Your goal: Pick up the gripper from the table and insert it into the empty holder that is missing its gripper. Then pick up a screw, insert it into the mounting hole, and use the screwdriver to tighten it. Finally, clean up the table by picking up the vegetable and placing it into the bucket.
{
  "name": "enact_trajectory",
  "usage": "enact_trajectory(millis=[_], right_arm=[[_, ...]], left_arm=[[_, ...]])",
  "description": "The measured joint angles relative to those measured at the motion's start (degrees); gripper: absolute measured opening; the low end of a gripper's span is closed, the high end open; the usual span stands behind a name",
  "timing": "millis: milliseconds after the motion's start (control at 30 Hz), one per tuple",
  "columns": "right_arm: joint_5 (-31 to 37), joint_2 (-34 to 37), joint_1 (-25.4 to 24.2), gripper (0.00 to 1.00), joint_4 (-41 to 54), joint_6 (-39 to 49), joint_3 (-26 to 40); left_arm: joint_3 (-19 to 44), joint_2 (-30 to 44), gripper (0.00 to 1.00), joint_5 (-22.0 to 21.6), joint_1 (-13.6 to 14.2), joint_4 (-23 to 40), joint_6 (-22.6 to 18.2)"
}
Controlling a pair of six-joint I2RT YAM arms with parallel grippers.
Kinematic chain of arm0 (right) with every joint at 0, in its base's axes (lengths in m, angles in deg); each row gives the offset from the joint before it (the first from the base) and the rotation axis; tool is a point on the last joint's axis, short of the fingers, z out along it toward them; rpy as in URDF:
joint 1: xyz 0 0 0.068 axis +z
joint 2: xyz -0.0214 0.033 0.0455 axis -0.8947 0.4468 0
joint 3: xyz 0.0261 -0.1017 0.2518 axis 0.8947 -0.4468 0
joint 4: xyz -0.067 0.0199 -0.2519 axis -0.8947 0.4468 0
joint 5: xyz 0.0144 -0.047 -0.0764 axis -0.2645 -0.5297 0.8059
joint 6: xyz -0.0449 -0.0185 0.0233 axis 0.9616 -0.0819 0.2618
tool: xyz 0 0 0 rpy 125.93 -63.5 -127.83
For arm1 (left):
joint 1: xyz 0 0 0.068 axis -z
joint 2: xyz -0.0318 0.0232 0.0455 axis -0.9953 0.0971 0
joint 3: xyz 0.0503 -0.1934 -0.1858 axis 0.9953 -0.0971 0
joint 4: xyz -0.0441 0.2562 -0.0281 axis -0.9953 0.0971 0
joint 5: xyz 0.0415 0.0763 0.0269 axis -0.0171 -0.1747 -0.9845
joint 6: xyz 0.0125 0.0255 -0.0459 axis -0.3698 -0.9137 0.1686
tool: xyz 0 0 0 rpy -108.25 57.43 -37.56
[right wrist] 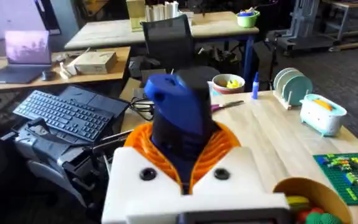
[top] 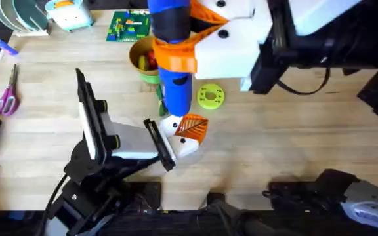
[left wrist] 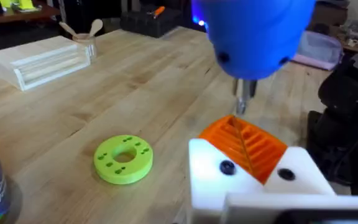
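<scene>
The right tool (right wrist: 185,180) clamps the blue screwdriver (top: 174,39) upright, its bit just above the orange gripper (left wrist: 244,146) seated in the white holder (left wrist: 253,186) of the left tool, whose opening I cannot tell.

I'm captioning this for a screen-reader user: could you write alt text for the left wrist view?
A blue screwdriver points its thin metal bit down at an orange ribbed wedge seated in a white holder block. On the wooden table beside it lies a lime-green disc with holes.
</scene>
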Motion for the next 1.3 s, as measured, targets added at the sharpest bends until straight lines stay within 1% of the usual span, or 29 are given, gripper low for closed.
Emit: enact_trajectory(millis=[233,900,1300], right_arm=[[-0.31,1.74,1.42,0.025,-0.99,-0.32,0.0],[-0.44,4.14,2.27,0.025,-1.62,-0.52,0.0],[-0.44,4.35,2.27,0.025,-1.49,-0.47,0.0]], left_arm=[[0.0,0.0,0.005,0.0,0.0,0.0,0.0],[0.0,0.0,0.005,0.0,0.01,0.0,0.0],[0.0,0.0,0.005,0.0,0.02,0.0,0.0]])
